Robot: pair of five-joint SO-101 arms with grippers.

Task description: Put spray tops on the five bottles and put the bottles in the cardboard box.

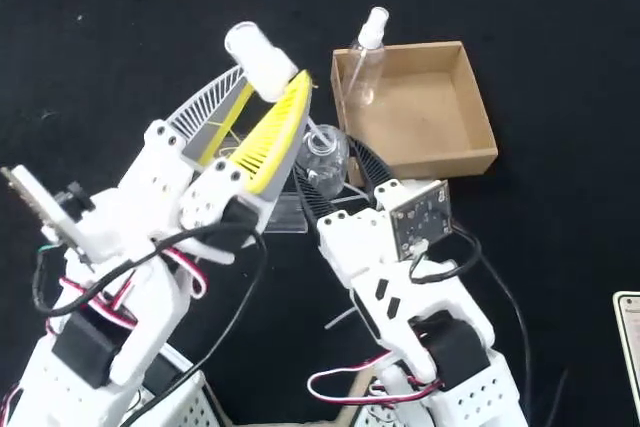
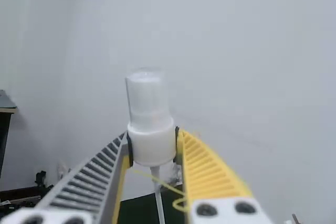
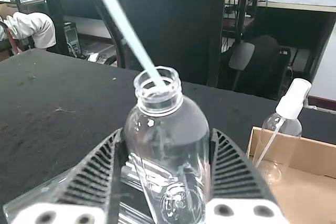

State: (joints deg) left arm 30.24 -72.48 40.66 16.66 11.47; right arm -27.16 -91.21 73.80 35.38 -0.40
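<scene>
I'm clamping a white spray top [image 2: 149, 114] in my left gripper [image 2: 152, 145], its tube [image 3: 126, 30] dipping into the open bottle [image 3: 168, 124] my right gripper [image 3: 167, 140] is squeezing beside the cardboard box [image 1: 430, 112]. A capped bottle [image 1: 365, 72] is standing inside; print on a card [image 1: 628, 322] is unreadable.

Clear glossy plastic bottle [image 3: 167, 145], cardboard box [image 1: 420, 112]

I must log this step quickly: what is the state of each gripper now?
Left gripper: closed, holding a spray top.
Right gripper: closed, holding an uncapped bottle.
</scene>
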